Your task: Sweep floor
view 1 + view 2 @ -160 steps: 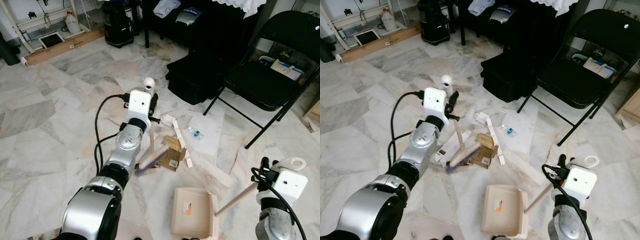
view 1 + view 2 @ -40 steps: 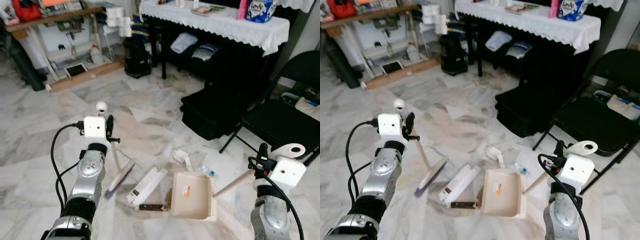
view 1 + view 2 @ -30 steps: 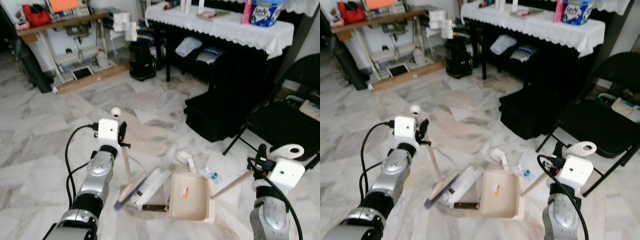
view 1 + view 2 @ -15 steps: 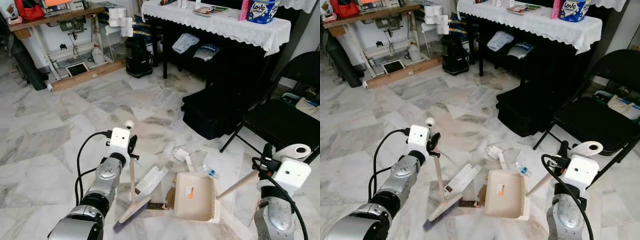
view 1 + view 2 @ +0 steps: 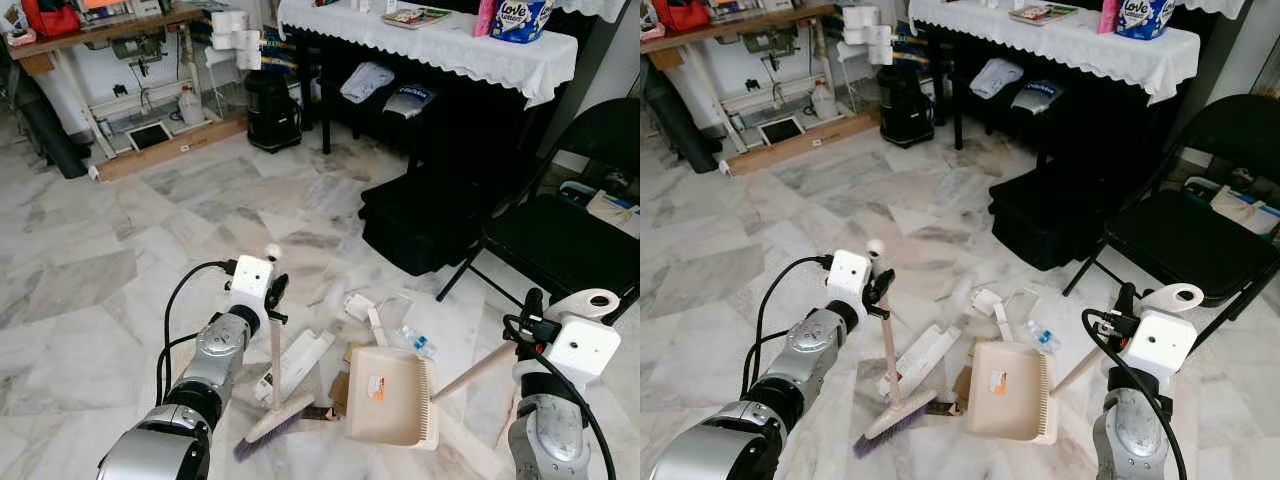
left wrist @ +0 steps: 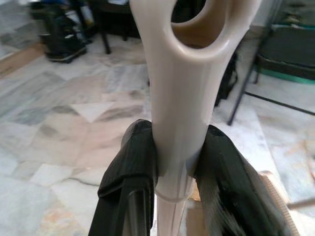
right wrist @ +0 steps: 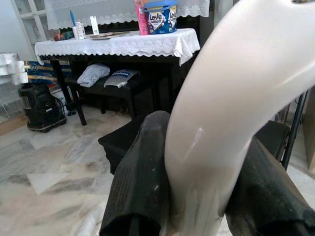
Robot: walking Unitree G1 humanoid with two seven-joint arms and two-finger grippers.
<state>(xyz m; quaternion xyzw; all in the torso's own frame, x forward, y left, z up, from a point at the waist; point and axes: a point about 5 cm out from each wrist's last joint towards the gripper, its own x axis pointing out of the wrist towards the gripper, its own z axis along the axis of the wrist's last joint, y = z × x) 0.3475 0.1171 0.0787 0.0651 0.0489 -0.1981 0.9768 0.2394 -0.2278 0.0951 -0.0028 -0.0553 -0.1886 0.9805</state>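
My left gripper (image 5: 272, 299) is shut on the cream handle of a broom (image 5: 275, 355) that stands nearly upright. Its brush head (image 5: 270, 425) rests on the marble floor beside a long white box (image 5: 298, 362) and brown cardboard scraps (image 5: 336, 388). A beige dustpan (image 5: 385, 395) lies flat just right of that litter. Its long handle (image 5: 478, 368) runs up to my right gripper (image 5: 528, 322), which is shut on it. In the wrist views, black fingers (image 6: 130, 162) clamp the broom handle and black fingers (image 7: 142, 182) clamp the dustpan handle.
Small white packets (image 5: 362, 306) and a plastic bottle (image 5: 416, 344) lie behind the dustpan. A black bag (image 5: 420, 220) and a black folding chair (image 5: 560, 235) stand to the right. A cloth-covered table (image 5: 440, 45), a vacuum (image 5: 272, 110) and a wooden plank (image 5: 165, 150) line the back.
My left arm has lowered the broom, from over the litter to right beside the white box. The dustpan and right arm have moved, bringing the dustpan up against the litter.
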